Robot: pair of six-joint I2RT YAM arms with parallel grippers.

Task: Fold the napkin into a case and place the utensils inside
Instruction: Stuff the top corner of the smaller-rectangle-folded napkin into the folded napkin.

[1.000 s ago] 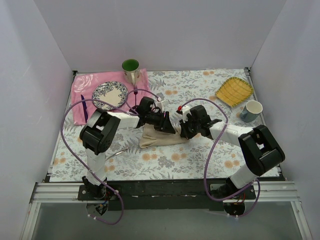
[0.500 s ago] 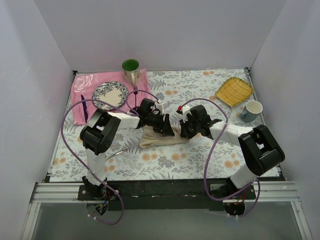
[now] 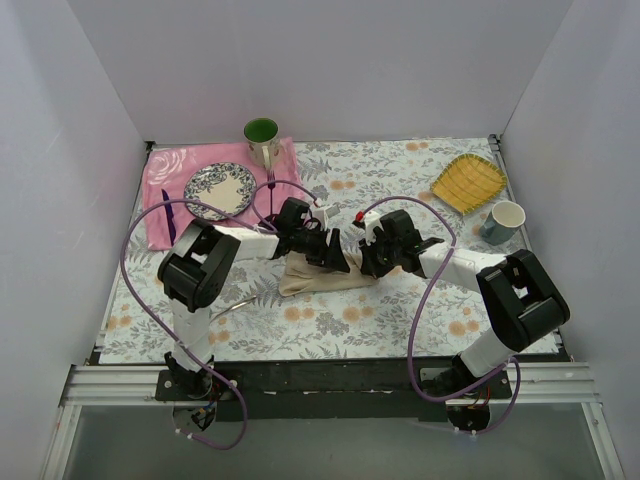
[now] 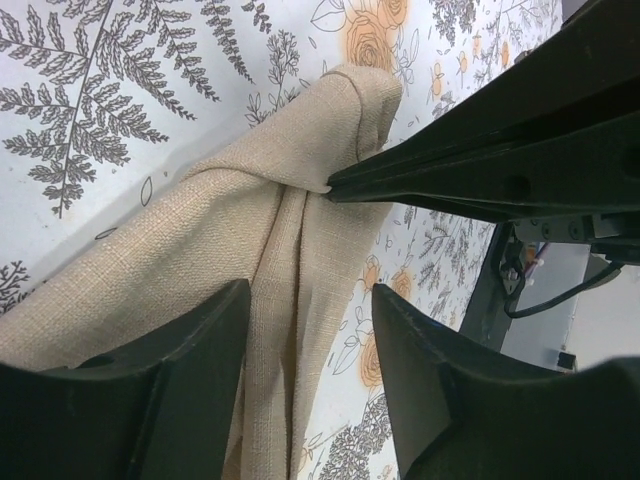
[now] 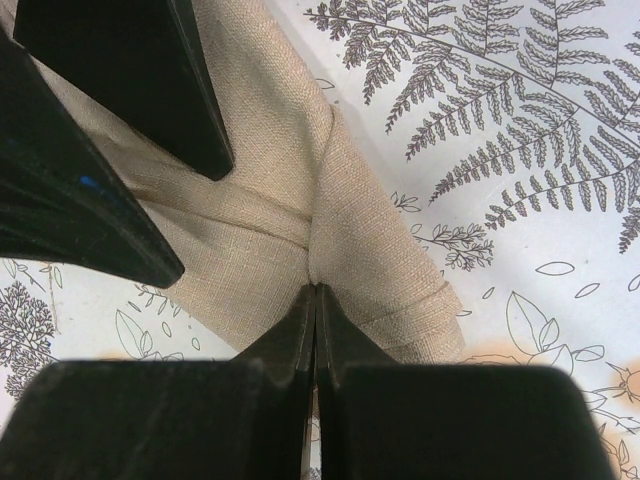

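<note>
The beige napkin [image 3: 308, 279] lies folded into a narrow oblong on the floral table, between the two grippers. My left gripper [image 3: 338, 262] is open, its fingers straddling the folded cloth [image 4: 200, 250] near its right end. My right gripper [image 3: 366, 264] is shut, its tips pinching a fold at that end of the napkin [image 5: 260, 230]. The right fingers [image 4: 450, 180] cross the left wrist view. The left fingers [image 5: 190, 90] show in the right wrist view. A slim pale utensil [image 3: 232, 303] lies left of the napkin; it is too small to tell which.
A pink mat [image 3: 165, 165] at the back left carries a patterned plate [image 3: 218, 188], a green-lined cup [image 3: 262, 140] and a dark purple utensil [image 3: 168, 215]. A yellow dish [image 3: 468, 183] and a pale mug [image 3: 503, 222] stand at the right. Purple cables loop over both arms.
My left gripper has shifted slightly over the napkin. The right arm and the napkin have hardly moved.
</note>
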